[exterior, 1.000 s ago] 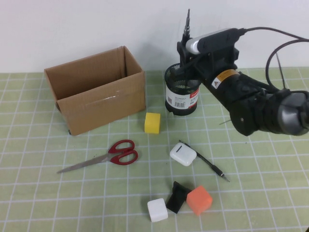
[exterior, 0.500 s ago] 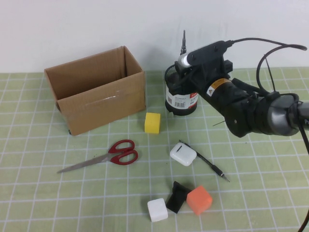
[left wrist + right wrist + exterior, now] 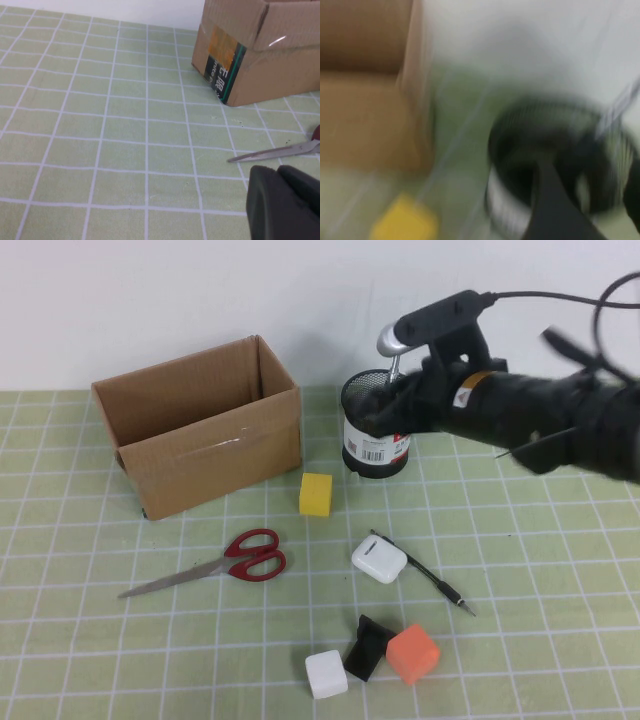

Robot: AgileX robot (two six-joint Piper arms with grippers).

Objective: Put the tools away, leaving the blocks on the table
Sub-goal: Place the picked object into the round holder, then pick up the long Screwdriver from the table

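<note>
High view: right hand (image 3: 385,405) at the black mesh cup (image 3: 375,435), grip unreadable.
Scissors (image 3: 215,563) lie on the counter (image 3: 80,640) at 7 o'clock from the cup; left hand (image 3: 282,205) fully shut.

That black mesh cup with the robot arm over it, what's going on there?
The right gripper is at the round black mesh pen cup, with a screwdriver's metal shaft sticking up above it. The red-handled scissors and thin black rod lie on the green grid table. The left gripper is well away from the cardboard box.
</note>
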